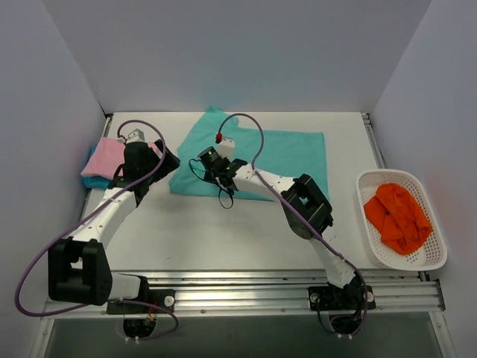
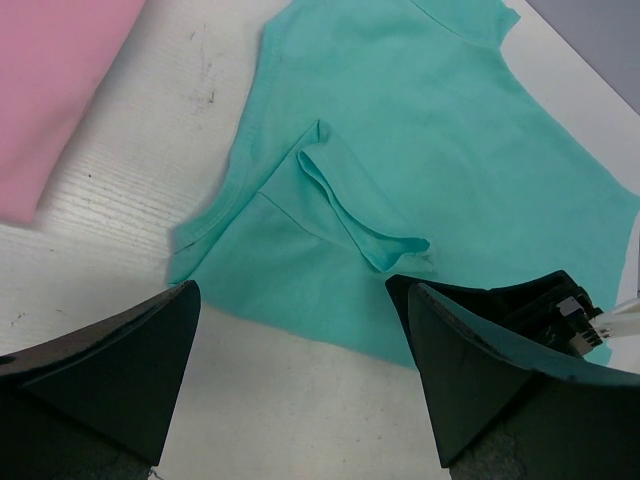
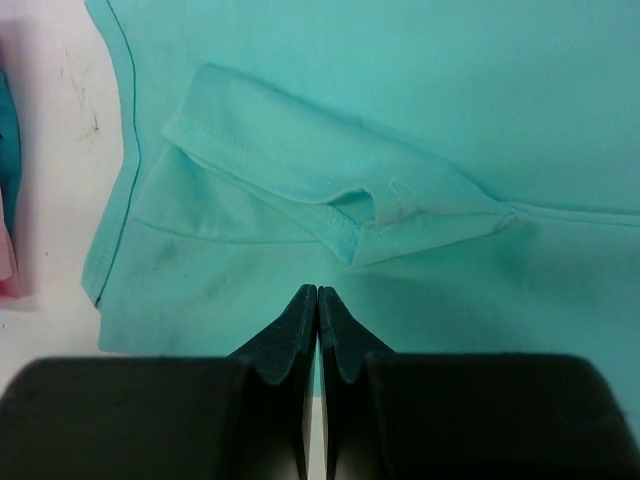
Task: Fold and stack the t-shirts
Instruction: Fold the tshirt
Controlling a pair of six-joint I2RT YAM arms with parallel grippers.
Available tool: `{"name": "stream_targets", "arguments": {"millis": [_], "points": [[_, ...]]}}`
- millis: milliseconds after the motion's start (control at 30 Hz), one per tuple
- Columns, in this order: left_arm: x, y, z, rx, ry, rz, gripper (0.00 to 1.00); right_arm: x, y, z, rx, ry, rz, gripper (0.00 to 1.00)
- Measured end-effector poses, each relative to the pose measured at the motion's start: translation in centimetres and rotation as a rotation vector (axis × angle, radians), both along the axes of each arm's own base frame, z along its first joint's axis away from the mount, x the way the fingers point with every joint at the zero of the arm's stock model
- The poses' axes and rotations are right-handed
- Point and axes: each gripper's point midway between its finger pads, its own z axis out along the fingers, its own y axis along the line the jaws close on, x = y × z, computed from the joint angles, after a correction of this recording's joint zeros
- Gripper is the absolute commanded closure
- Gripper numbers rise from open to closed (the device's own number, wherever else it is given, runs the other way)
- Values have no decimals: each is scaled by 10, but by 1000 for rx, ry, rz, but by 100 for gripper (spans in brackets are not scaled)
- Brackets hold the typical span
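Mint-teal t-shirt: one piece, spread flat on the white table, at 12 o'clock from the table's middle, near the far edge. Its wide body runs toward 3 o'clock and one corner peaks toward 12 o'clock. At the left end, a short sleeve is doubled over onto the body, with its hem showing as a raised fold.

Pink t-shirt: one piece, folded, at 9 o'clock by the left wall, well apart from the mint-teal piece, with bare table between them.

Turquoise t-shirt: one piece, lying under the pink one. Only its edge shows at the pink one's 7 o'clock side, and as a sliver at the left border of the right wrist view.

Left claw: spread wide and holding nothing. It hangs above the bare strip between the pink piece and the left edge of the mint-teal piece, its two black fingers flanking the shirt's lower left corner.

Right claw: jaws pressed together, tips touching. It sits over the left part of the mint-teal piece, at 6 o'clock from the doubled sleeve. No cloth is caught between the tips.

Basket: one, white mesh plastic, at 3 o'clock on the table's right edge, well apart from both claws.

Orange cloth: one, crumpled, lying inside the basket.
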Motion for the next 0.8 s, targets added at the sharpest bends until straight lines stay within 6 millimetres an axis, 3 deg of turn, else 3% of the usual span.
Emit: {"name": "stream_targets", "arguments": {"millis": [167,567,800], "points": [[2,2,0,2,-7,3,6,13,1,-5,2,0,-14,100],[8,4,-10,-3,7,5,6,2,-15,-38,-50,59,-24,100],[7,4,-13,-4,13,3,6,5,-17,-37,-47,57,-29,100]]}}
